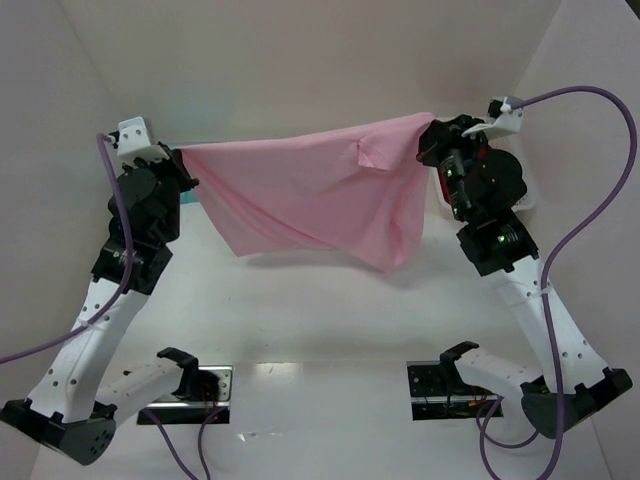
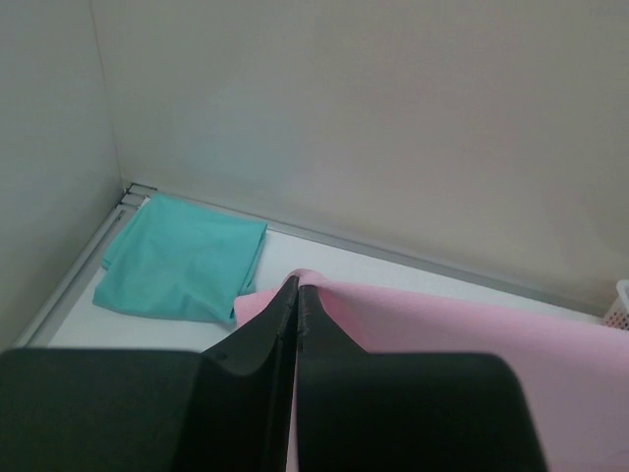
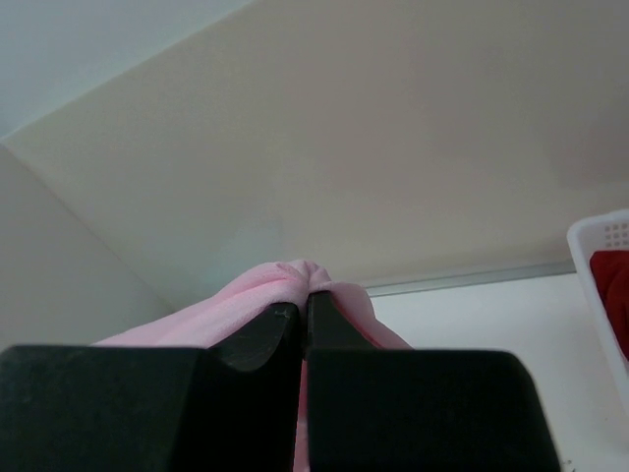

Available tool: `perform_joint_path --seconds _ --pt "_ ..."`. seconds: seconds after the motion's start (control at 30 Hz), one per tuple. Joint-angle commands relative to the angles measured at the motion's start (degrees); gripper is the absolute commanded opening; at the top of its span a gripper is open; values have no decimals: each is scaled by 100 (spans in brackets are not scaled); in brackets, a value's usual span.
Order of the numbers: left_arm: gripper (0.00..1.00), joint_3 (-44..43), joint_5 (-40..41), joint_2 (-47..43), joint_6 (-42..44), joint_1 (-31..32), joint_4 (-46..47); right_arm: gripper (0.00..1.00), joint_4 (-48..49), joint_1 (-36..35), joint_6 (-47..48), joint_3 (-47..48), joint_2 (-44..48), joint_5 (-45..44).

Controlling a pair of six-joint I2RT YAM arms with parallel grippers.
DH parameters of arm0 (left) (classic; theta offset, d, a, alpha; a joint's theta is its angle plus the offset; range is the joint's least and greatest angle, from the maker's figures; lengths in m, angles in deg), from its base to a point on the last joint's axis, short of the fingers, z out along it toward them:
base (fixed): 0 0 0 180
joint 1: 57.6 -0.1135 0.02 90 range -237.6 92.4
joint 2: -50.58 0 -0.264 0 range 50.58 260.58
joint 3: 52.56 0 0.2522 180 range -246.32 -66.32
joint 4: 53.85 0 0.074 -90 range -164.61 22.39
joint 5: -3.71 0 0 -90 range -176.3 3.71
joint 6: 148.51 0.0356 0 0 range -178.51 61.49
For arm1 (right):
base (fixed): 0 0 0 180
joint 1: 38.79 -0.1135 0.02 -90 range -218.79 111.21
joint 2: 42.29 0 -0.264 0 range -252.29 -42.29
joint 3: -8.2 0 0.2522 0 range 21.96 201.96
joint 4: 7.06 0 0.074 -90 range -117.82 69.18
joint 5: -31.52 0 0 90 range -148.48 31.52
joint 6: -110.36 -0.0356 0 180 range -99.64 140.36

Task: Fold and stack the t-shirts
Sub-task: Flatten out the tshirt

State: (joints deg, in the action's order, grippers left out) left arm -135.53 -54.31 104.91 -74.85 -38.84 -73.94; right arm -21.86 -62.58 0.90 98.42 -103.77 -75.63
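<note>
The light pink t-shirt (image 1: 310,190) hangs in the air, stretched between both grippers above the table. My left gripper (image 1: 182,155) is shut on its left corner; in the left wrist view the pink cloth (image 2: 472,324) comes out of the closed tips (image 2: 296,287). My right gripper (image 1: 432,140) is shut on the right corner; pink cloth (image 3: 295,275) bunches over its tips (image 3: 306,300). A folded teal t-shirt (image 2: 182,258) lies flat in the far left corner. A red t-shirt (image 3: 614,295) shows inside the white basket.
A white basket (image 3: 590,256) stands at the far right by the wall, behind my right arm (image 1: 500,240). White walls close the table at back and both sides. The arm bases (image 1: 190,385) sit at the near edge.
</note>
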Motion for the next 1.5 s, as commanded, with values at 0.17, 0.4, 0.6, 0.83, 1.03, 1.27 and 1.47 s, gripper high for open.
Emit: perform_joint_path --seconds 0.17,0.4,0.6,0.83,1.03,1.27,1.47 --pt "0 -225 -139 614 52 -223 -70 1 -124 41 -329 -773 232 483" --pt "0 188 -482 773 -177 -548 -70 1 -238 41 -1024 -2116 776 -427" --pt "0 637 -711 1009 -466 -821 79 1 -547 93 -1077 -2390 838 -834" --pt "0 917 -921 800 -467 -936 193 1 -354 260 -1016 -2251 979 -834" --pt "0 1348 -2132 307 -624 -936 413 1 -169 261 -911 -1961 672 -553" --pt "0 2332 -3445 -132 -941 -936 730 1 77 261 -910 -1960 171 -325" --pt "0 2746 -3094 -668 -1371 -278 483 1 77 445 -963 -1960 -23 -193"
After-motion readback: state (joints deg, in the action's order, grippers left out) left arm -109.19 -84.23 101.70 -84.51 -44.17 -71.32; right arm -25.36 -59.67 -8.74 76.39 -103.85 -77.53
